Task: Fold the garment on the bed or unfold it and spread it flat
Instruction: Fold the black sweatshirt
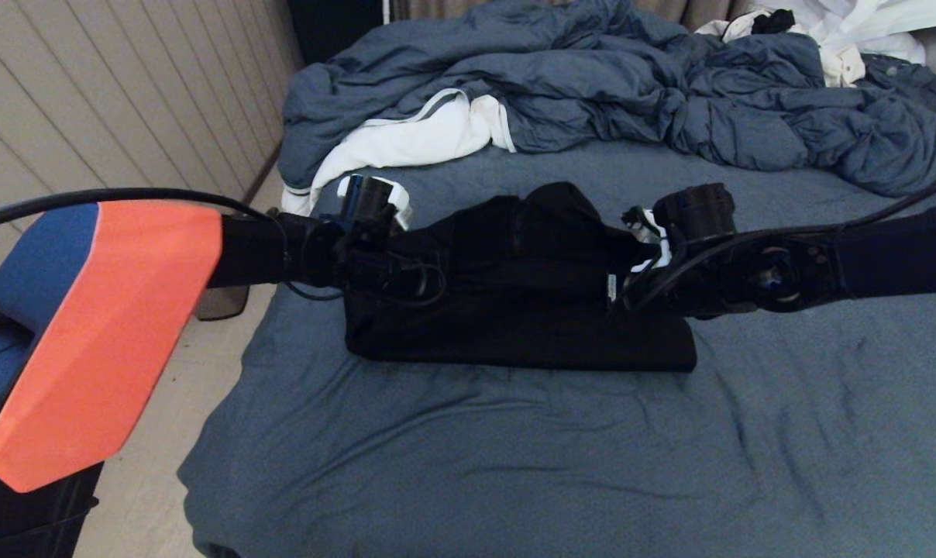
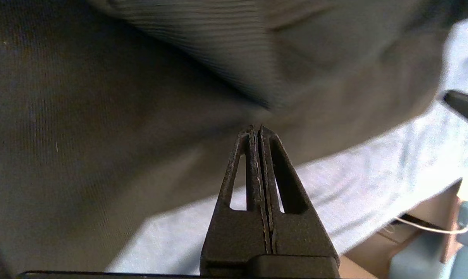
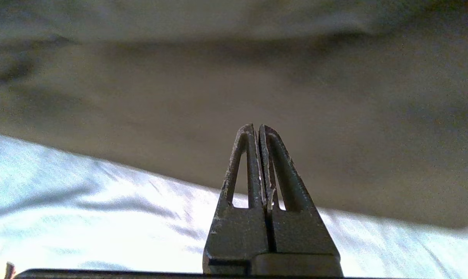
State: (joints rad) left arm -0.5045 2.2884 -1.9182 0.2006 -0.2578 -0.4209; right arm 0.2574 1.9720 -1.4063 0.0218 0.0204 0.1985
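Garment lies folded on bed. Left gripper and right gripper, one per end, jaws clenched and seemingly empty; probably pinches missed.

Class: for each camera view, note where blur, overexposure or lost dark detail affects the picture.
Head view: the garment is a near-featureless black mass. Left wrist view: cloth above the shut left gripper is smeared. Right wrist view: the bed sheet is blown out white near the right gripper.
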